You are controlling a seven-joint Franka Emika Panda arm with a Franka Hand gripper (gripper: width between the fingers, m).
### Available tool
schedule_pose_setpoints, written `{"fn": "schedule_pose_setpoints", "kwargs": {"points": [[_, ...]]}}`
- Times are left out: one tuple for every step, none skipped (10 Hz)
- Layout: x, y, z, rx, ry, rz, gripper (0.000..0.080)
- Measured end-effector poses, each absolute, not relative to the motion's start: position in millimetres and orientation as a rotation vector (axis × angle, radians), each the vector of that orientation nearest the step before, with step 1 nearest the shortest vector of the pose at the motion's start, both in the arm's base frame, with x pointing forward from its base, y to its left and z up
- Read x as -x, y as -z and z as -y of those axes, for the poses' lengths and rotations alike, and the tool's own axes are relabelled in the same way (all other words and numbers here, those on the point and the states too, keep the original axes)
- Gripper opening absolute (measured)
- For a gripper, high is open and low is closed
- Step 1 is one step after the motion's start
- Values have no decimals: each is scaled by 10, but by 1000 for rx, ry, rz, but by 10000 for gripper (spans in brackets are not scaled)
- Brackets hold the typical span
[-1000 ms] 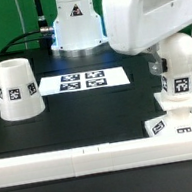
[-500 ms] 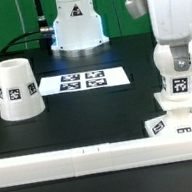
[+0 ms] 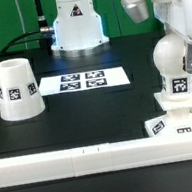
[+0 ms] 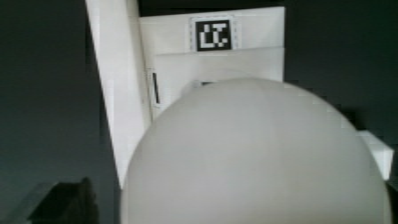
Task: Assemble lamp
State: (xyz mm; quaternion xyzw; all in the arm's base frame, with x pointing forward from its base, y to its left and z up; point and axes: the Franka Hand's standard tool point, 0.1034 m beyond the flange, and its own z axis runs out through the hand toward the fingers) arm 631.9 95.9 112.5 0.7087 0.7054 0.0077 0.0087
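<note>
The round bulb (image 3: 171, 57) stands upright on its stem in the flat square base (image 3: 178, 124) at the exterior view's right, by the front rail. The tapered cone shade (image 3: 17, 90) stands alone at the exterior view's left. My gripper (image 3: 169, 17) is down around the bulb, with a finger on each side. Its fingers are open. In the wrist view the bulb's rounded top (image 4: 240, 150) fills most of the picture, with the tagged base (image 4: 217, 40) beyond it.
The marker board (image 3: 83, 82) lies flat in the middle of the black table. A long white rail (image 3: 84, 158) runs along the front edge and also shows in the wrist view (image 4: 114, 90). The robot's pedestal (image 3: 75, 21) stands at the back.
The arm was already above the bulb a second ago. It has since turned nearly in place, with the bulb still standing free on the base.
</note>
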Motion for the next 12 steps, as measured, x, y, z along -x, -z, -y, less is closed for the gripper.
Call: {"fn": "schedule_pose_setpoints", "kwargs": {"points": [[-6319, -1121, -944, -2150, -16, -2257, 699], [-6322, -1121, -929, -2052, -6, -2337, 699], [-6327, -1123, -907, -1935, 4, -2426, 699], [-6332, -1125, -884, -1859, 12, -2478, 699], [-6335, -1125, -871, -1845, 13, -2489, 678], [-6335, -1124, -870, -1862, 13, -2476, 574], [-6335, -1124, -867, -1863, 13, -2475, 574], [-6336, -1124, -863, -1869, 12, -2471, 576], [-6336, -1124, -859, -1889, 12, -2455, 576], [-6338, -1125, -847, -1900, 11, -2448, 576], [-6338, -1126, -826, -2003, 9, -2366, 576], [-6338, -1127, -820, -2120, 7, -2262, 576]]}}
